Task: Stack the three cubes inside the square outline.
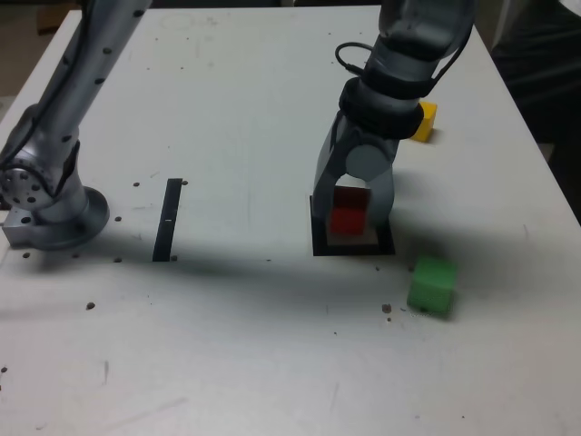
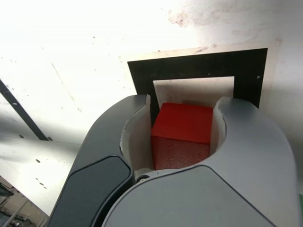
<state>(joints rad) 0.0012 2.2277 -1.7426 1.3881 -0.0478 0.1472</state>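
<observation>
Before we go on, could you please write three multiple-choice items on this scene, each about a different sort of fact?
1. Where is the red cube?
A) On the narrow black strip
B) Within the square outline
C) Beside the green cube

2. How many cubes are in the exterior view?
A) Two
B) Three
C) Four

3. How do the cubes stand?
A) All stacked
B) Two stacked, one apart
C) None stacked

1: B, the red cube sits inside the border of the square outline, between the fingers of the claw.
2: B, red, green and yellow cubes show.
3: C, the green and yellow cubes lie apart on the table, outside the outline.
</observation>
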